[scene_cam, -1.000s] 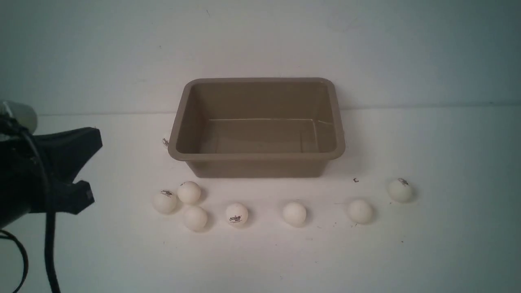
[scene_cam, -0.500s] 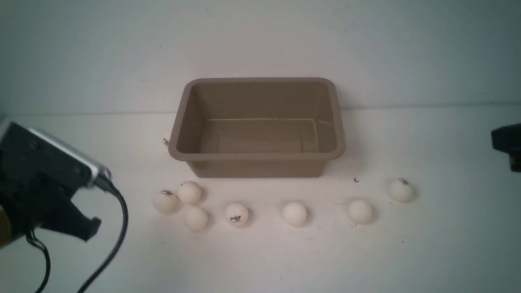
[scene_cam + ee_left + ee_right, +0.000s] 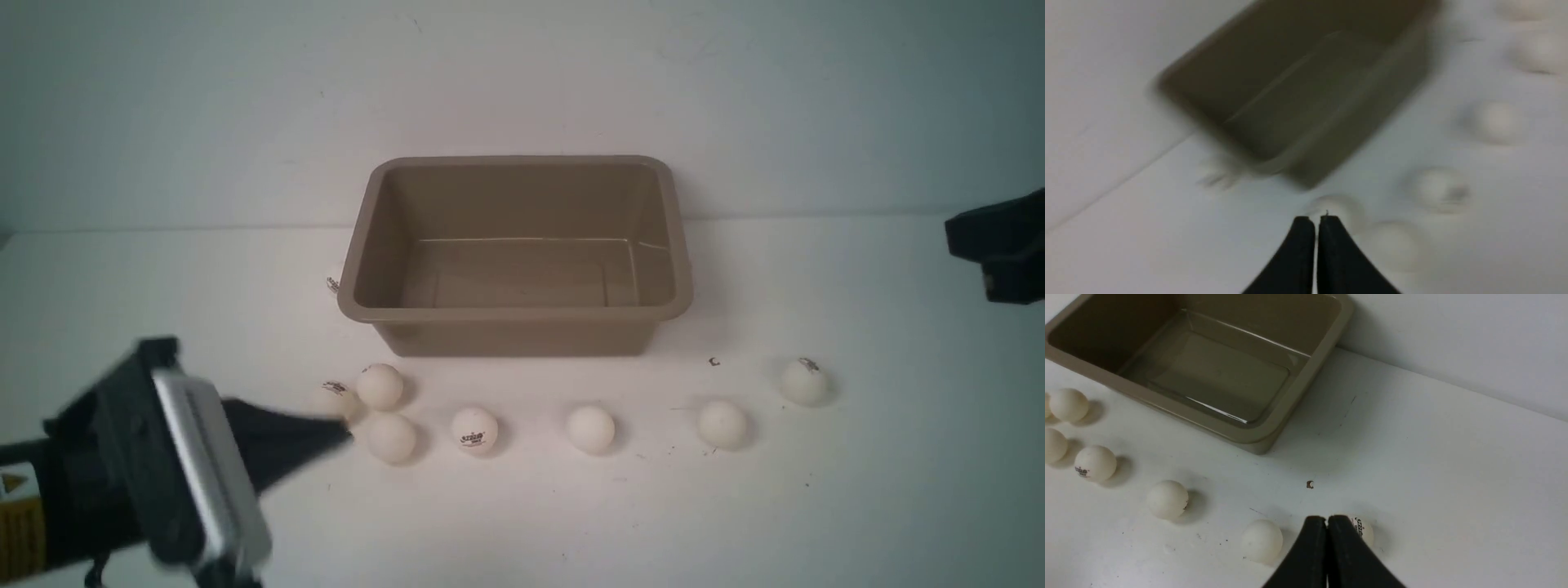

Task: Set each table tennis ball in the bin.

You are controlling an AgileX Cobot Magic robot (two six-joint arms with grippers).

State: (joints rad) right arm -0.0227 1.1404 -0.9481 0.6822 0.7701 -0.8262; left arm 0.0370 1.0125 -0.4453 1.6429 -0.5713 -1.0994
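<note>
The taupe bin [image 3: 514,314] stands empty at the middle back of the white table. Several white table tennis balls lie in a loose row before it, from one at the left [image 3: 380,386] to one at the right [image 3: 804,381]; another ball [image 3: 331,283] peeks out behind the bin's left side. My left gripper [image 3: 343,433] is shut and empty, low at the front left, its tips partly covering the leftmost ball [image 3: 335,398]. In the blurred left wrist view the left gripper [image 3: 1314,220] points at a ball [image 3: 1335,206]. My right gripper [image 3: 1327,520] is shut and empty, above a logo ball [image 3: 1364,531].
A white wall rises just behind the bin. A small dark speck [image 3: 713,361] lies on the table right of the bin. The left wrist's silver camera housing [image 3: 204,474] fills the front left corner. The right gripper [image 3: 992,245] hangs at the far right edge.
My left arm has swung down and rightward to the leftmost balls, now covering part of one. The right gripper has come into view at the right edge. No ball has moved.
</note>
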